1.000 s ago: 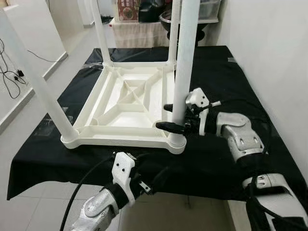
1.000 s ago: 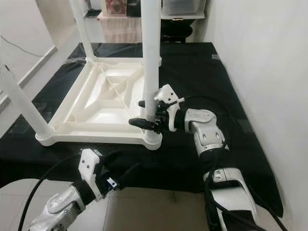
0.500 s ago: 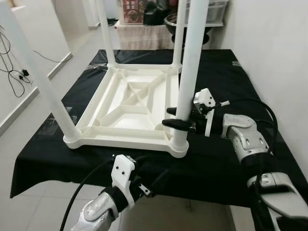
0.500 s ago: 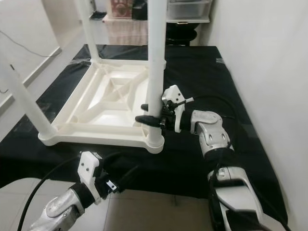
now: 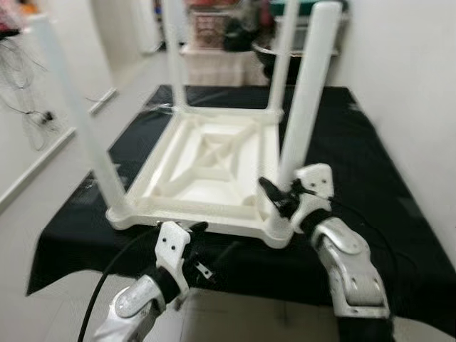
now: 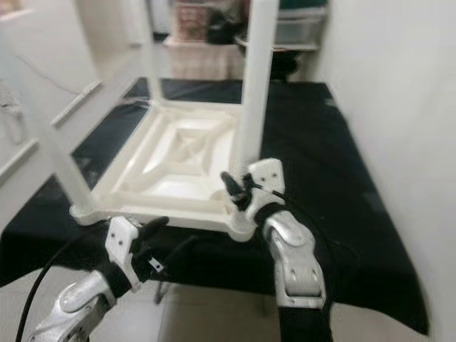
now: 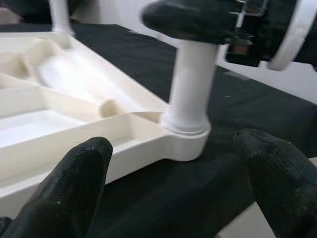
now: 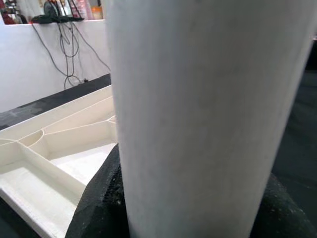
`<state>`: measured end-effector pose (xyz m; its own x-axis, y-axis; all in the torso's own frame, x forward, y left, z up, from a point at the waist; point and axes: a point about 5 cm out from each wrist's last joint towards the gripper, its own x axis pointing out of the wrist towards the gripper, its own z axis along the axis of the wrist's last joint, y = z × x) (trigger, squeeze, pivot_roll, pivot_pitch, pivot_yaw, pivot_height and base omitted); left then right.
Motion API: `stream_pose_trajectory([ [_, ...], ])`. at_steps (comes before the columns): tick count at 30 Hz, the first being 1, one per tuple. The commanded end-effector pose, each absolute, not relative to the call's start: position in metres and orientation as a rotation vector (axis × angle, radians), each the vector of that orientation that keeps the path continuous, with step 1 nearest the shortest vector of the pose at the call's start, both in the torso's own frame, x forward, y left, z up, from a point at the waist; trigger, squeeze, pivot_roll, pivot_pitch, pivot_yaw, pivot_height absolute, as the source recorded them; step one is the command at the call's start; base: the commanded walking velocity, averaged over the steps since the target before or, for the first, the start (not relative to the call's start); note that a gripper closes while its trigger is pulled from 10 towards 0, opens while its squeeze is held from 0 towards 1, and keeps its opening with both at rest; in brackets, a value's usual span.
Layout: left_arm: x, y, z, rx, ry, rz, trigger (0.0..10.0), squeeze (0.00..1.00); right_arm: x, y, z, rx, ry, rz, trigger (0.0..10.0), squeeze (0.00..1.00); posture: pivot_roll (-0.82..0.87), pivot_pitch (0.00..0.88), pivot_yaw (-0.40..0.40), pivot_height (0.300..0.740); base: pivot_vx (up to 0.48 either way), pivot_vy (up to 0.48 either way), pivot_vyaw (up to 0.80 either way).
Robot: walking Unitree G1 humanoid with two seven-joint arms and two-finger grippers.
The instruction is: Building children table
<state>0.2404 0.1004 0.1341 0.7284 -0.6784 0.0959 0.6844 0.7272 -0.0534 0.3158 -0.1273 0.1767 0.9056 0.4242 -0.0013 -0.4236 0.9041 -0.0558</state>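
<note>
So the white kids' table (image 5: pixel 206 160) is lying upside down on a bench covered in black cloth (image 5: pixel 370 171), top face down, all four legs sticking straight up. It fills most of the bench from the near edge back toward the far one.

What matters here is the leg at the near right corner (image 5: pixel 306 92). Its long axis is vertical, and it stands right between the right gripper's fingers. The right gripper (image 5: pixel 276 198) comes in from the right side just above the corner socket, forearm bent and rising from below the bench's near edge. In the right wrist view the leg (image 8: pixel 208 114) sits hard against both black fingers (image 8: pixel 101 198), so I'd call it clamped on that leg, low down.

The left gripper (image 5: pixel 187 229) hangs at the near edge, just under the table's front rim, fingers (image 7: pixel 79 173) spread wide and holding nothing, aimed at that same corner.

The right arm is clearly nearer, so any twisting or pressing of the leg is its job.
</note>
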Motion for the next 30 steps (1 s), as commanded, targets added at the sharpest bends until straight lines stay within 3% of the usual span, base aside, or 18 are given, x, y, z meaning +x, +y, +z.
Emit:
stream_pose_trajectory([
  [1,0.24,0.105,0.128,-0.077,-0.056,-0.724,10.0,0.0,0.314,-0.119,0.148,0.023,0.153,0.479,10.0,1.0,-0.03,0.073,0.013,0.74,0.0,0.0,0.0],
  [3,0.241,0.105,0.128,-0.077,-0.056,-0.722,10.0,0.0,0.312,-0.118,0.153,0.052,0.141,0.478,10.0,1.0,-0.03,0.071,0.012,0.74,0.0,0.0,0.0],
  [8,0.241,0.105,0.126,-0.078,-0.058,-0.727,10.0,0.0,0.319,-0.115,0.179,0.058,0.018,0.759,10.0,1.0,-0.03,0.065,0.013,0.74,0.0,0.0,0.0],
  [11,0.241,0.105,0.126,-0.078,-0.059,-0.728,10.0,0.0,0.319,-0.115,0.18,0.048,0.013,0.771,10.0,1.0,-0.03,0.065,0.013,0.74,0.0,0.0,0.0],
  [12,0.241,0.105,0.126,-0.08,-0.058,-0.729,10.0,0.0,0.324,-0.121,0.181,-0.004,0.016,0.845,10.0,0.0,-0.03,0.065,0.013,0.74,0.0,0.0,0.0],
  [23,0.233,0.102,0.127,-0.088,-0.059,-0.721,10.0,0.0,0.353,-0.144,0.186,-0.168,0.103,1.063,10.0,0.0,0.01,0.092,0.004,0.74,0.0,0.0,0.0],
  [24,0.229,0.1,0.128,-0.094,-0.056,-0.739,10.0,0.0,0.358,-0.144,0.191,-0.163,0.097,1.086,0.0,0.0,0.01,0.1,0.003,0.74,0.0,0.0,0.0],
  [30,0.222,0.097,0.129,-0.103,-0.043,-0.768,10.0,0.0,0.363,-0.145,0.197,-0.158,0.101,1.161,0.0,0.0,0.01,0.118,0.007,0.74,0.0,0.0,0.0],
])
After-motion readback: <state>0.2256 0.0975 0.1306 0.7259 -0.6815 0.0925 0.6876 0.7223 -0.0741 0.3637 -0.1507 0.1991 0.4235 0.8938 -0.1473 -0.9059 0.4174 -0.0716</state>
